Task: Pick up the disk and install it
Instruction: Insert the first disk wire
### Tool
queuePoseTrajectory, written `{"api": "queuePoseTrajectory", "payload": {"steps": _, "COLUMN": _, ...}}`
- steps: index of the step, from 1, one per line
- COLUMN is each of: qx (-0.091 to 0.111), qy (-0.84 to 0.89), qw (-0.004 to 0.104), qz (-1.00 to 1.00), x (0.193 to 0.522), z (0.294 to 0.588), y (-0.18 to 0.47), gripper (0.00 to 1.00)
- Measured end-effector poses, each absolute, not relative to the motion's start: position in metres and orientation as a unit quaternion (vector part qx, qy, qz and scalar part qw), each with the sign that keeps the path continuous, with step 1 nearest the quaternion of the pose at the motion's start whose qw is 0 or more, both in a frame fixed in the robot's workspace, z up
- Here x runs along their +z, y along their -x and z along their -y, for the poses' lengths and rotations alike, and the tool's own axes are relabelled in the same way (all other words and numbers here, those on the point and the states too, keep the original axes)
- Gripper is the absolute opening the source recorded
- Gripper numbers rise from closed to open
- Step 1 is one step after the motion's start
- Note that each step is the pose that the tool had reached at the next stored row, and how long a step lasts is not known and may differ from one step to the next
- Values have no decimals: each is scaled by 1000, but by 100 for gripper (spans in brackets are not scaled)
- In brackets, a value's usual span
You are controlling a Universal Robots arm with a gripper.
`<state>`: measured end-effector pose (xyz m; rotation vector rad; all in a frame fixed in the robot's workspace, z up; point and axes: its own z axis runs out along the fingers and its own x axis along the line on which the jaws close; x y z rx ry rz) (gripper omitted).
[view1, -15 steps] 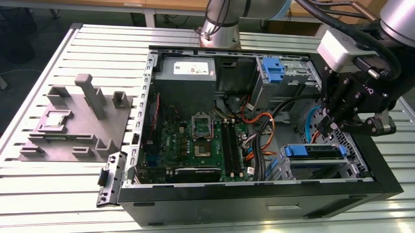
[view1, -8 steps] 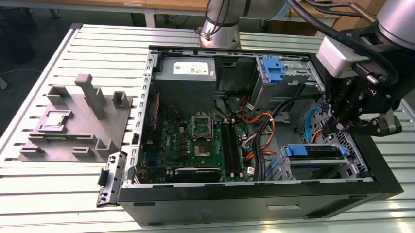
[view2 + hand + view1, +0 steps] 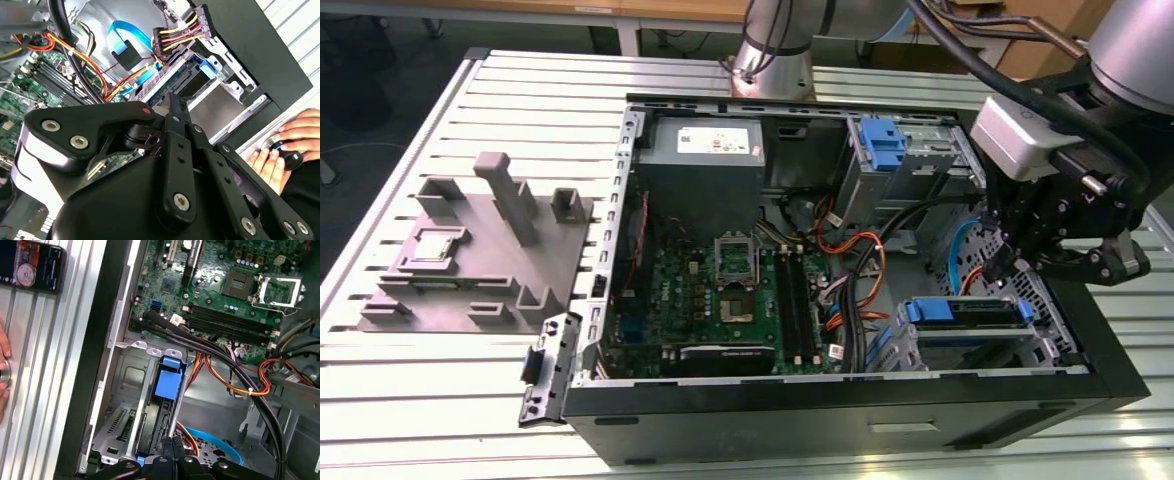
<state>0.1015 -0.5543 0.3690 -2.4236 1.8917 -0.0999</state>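
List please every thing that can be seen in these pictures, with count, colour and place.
Computer case: one, black, open, on the slatted table.
Motherboard: one, green, on the case floor.
Power supply: one, grey, far corner of the case.
Disk: one, blue carrier frame, sitting in the near drive bay at the exterior view's right.
Blue bracket: one, in the far drive cage.
Cables: several, black, orange, red, yellow, across the case.
Fixture block: one, grey, on the table at the exterior view's left.
Person's hands: two, outside the case.
Gripper: one, black, above the disk.
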Motion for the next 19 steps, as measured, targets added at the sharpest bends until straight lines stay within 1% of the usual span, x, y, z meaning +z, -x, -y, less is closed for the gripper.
{"api": "queuePoseTrajectory", "payload": {"steps": 9, "qx": -32, "qy": 789, "qw": 33, "qz": -612, "x": 369, "z": 554, "y": -105, "gripper": 12}}
{"api": "queuePoseTrajectory", "payload": {"steps": 19, "qx": -33, "qy": 789, "qw": 31, "qz": -612, "x": 368, "z": 543, "y": -120, "gripper": 12}}
